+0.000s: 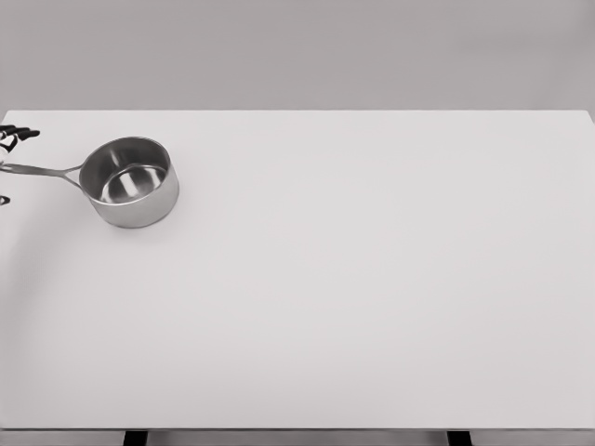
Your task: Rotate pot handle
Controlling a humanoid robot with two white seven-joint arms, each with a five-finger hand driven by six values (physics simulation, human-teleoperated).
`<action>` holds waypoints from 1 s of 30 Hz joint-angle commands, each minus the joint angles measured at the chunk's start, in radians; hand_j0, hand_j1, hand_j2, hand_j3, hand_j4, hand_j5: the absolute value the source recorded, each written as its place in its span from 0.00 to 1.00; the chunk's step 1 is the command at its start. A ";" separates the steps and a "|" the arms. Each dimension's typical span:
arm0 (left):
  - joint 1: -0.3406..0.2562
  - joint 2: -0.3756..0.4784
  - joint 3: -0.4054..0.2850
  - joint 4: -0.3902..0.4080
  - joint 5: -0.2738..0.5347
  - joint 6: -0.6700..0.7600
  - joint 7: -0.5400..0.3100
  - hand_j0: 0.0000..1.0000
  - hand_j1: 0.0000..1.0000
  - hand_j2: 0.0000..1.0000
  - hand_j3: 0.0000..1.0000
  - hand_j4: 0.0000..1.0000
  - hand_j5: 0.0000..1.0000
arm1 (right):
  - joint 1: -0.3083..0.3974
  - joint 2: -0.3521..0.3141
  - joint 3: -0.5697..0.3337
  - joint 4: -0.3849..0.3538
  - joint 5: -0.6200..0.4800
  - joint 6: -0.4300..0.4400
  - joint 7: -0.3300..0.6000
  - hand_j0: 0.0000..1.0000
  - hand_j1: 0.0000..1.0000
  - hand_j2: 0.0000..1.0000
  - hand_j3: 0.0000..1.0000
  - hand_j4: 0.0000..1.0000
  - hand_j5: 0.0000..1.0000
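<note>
1. At the far left edge, dark fingertips [17, 136] of a hand show just beside the handle's end; too little is visible to tell its side or whether it grips.
2. The handle [42, 171] points left, toward that hand, probably so it can be swung.
3. The steel pot [130, 182] sits upright and empty at the far left of the white table [372, 297].

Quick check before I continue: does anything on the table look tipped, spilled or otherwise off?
Nothing stands out. The pot sits upright and empty on the white table, handle pointing left. Dark fingertips of a robot hand show at the left edge, near the handle's end.
</note>
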 commanded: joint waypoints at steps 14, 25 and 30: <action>0.244 0.191 0.108 -0.438 0.299 0.000 -0.004 1.00 1.00 1.00 1.00 1.00 1.00 | 0.000 0.000 0.000 0.000 0.000 0.000 0.000 1.00 1.00 1.00 1.00 1.00 1.00; 0.242 0.129 0.010 -0.579 0.333 0.000 -0.154 1.00 1.00 1.00 1.00 1.00 1.00 | 0.000 0.000 0.000 0.000 0.000 0.000 0.000 1.00 1.00 1.00 1.00 1.00 1.00; 0.207 0.037 0.096 -0.580 0.327 0.000 -0.210 1.00 1.00 1.00 1.00 1.00 1.00 | 0.000 0.000 0.000 0.000 0.000 0.000 0.000 1.00 1.00 1.00 1.00 1.00 1.00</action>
